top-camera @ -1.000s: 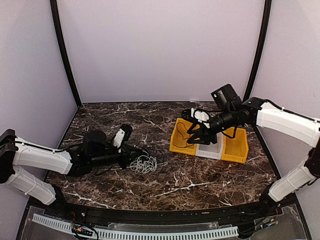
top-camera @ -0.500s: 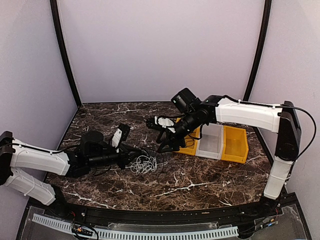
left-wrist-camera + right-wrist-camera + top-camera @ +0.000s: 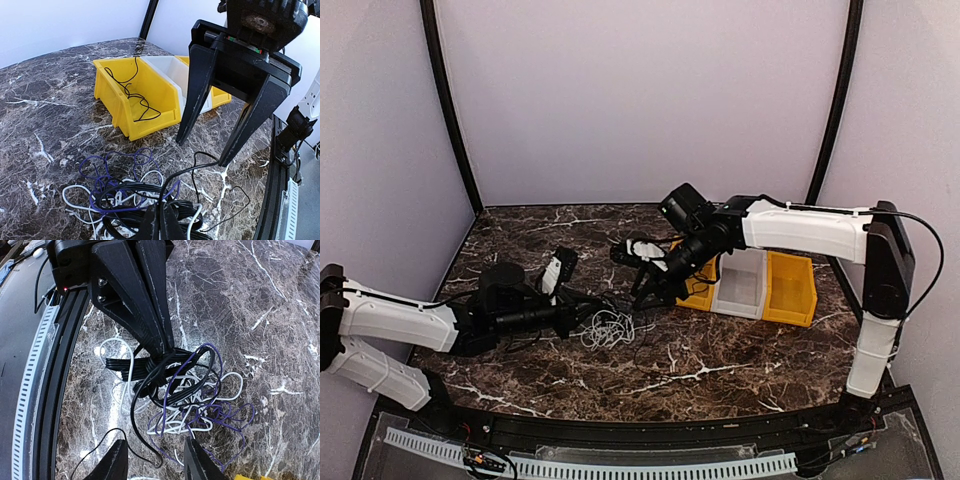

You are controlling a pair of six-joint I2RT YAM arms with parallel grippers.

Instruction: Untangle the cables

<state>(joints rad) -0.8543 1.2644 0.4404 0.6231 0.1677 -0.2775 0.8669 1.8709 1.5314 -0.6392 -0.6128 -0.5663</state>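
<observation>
The cables (image 3: 612, 328) lie in one tangle of black, white and purple cords on the marble table. The tangle also shows in the left wrist view (image 3: 120, 192) and the right wrist view (image 3: 192, 390). My left gripper (image 3: 583, 315) is held well above the table at the tangle's left side and is shut on a black ribbon-like bundle (image 3: 161, 216). My right gripper (image 3: 646, 291) hangs open just above the tangle's right edge, and a loose black cord end lies between its fingers (image 3: 154, 460). One thin black cable (image 3: 134, 90) lies in the left yellow bin (image 3: 150, 120).
A row of three bins stands right of the tangle: yellow (image 3: 697, 295), white (image 3: 740, 290), yellow (image 3: 790, 290). The right arm reaches over the left yellow bin. A black rail (image 3: 55, 390) runs along the table's near edge.
My right arm has swung left from over the bins and come down to the tangle's right edge, gripper open. My left gripper has stayed shut on the black bundle.
</observation>
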